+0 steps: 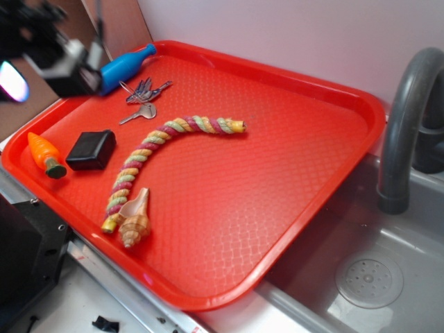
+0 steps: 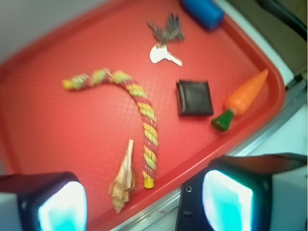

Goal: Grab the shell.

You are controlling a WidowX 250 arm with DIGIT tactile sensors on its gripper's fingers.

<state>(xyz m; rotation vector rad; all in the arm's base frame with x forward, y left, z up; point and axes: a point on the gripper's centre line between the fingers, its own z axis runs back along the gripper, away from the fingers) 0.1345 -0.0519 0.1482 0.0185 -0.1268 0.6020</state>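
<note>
Shell (image 2: 123,179) away from hand's (image 2: 144,204) fingers, apart.

Red tray (image 1: 291,125) holds the shell (image 1: 135,220) at the near edge, beside the rope (image 1: 163,149); carrot (image 1: 44,154), black box (image 1: 91,150), keys (image 1: 143,97), blue bottle (image 1: 127,66) far left.

I see the shell (image 1: 135,220) near the front edge of the red tray (image 1: 277,173), beside the rope (image 1: 159,156) end. Carrot (image 1: 45,155) at left corner, black box (image 1: 91,150) beside it. Keys (image 1: 142,97) and blue bottle (image 1: 126,66) at back-left. Gripper (image 1: 17,76) blurred, off tray's back-left corner. Grey faucet (image 1: 402,118) on the right.
</note>
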